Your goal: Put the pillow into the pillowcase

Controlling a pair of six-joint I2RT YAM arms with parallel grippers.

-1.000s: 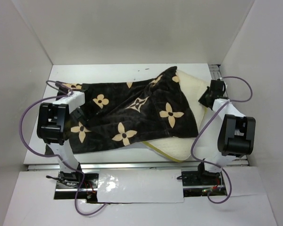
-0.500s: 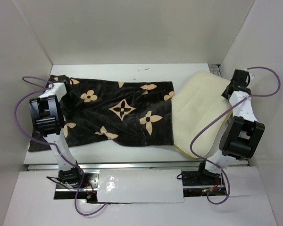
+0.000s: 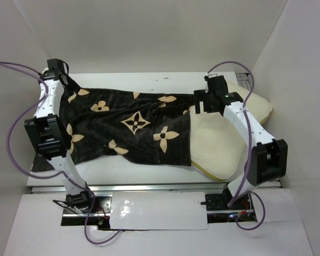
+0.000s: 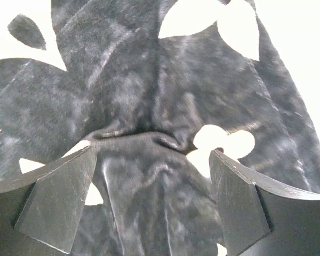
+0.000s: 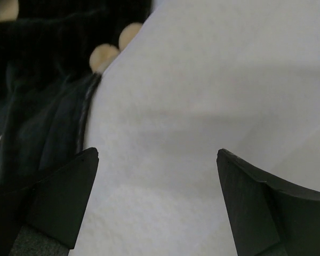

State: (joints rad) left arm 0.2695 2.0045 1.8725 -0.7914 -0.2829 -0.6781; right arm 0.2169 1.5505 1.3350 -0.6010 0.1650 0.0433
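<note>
Pillowcase (image 3: 149,114) with tan flower-and-star motifs

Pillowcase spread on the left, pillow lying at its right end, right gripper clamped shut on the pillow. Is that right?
Not quite: the right gripper is open, jaws wide apart over the pillow, as the right wrist view shows. The pillowcase is indeed spread on the left, pillow at its right end.

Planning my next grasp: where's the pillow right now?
Top view: the pillow lies right of center, its left edge against the pillowcase, with the right arm crossing over it.
</note>
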